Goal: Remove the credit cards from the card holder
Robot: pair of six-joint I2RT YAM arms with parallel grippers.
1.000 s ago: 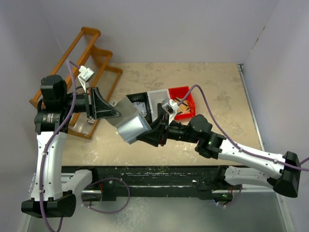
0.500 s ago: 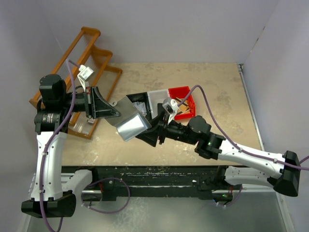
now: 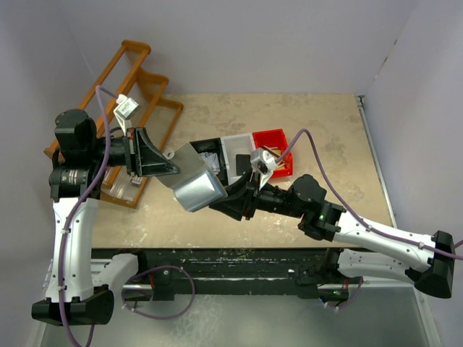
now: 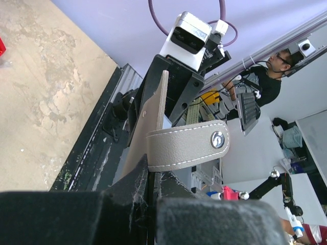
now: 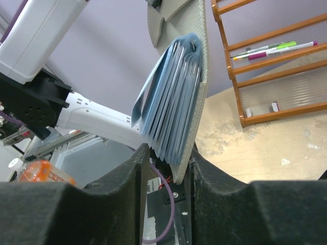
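The grey card holder (image 3: 194, 182) hangs in the air between my two arms, above the table's left middle. My left gripper (image 3: 172, 170) is shut on its cover edge, right under the pale strap with a metal snap (image 4: 188, 145). In the left wrist view the left gripper (image 4: 152, 178) pinches that cover (image 4: 149, 115). My right gripper (image 3: 226, 201) is closing on the holder's lower end. In the right wrist view the fanned blue-grey pockets (image 5: 171, 99) and the cover sit between the fingers of the right gripper (image 5: 167, 162), which are still open around them. I cannot tell separate credit cards from the pockets.
An orange wooden rack (image 3: 137, 90) stands at the back left, with pens (image 5: 265, 49) on its rungs. Behind the holder sit a black bin (image 3: 210, 155) with pale flat pieces, a pale bin (image 3: 235, 150) and a red bin (image 3: 281, 155) holding tan pieces.
The right jaws widened and are coming back in on the holder's lower end. The right arm shifted a little right, and the holder turned slightly. The left arm barely moved.
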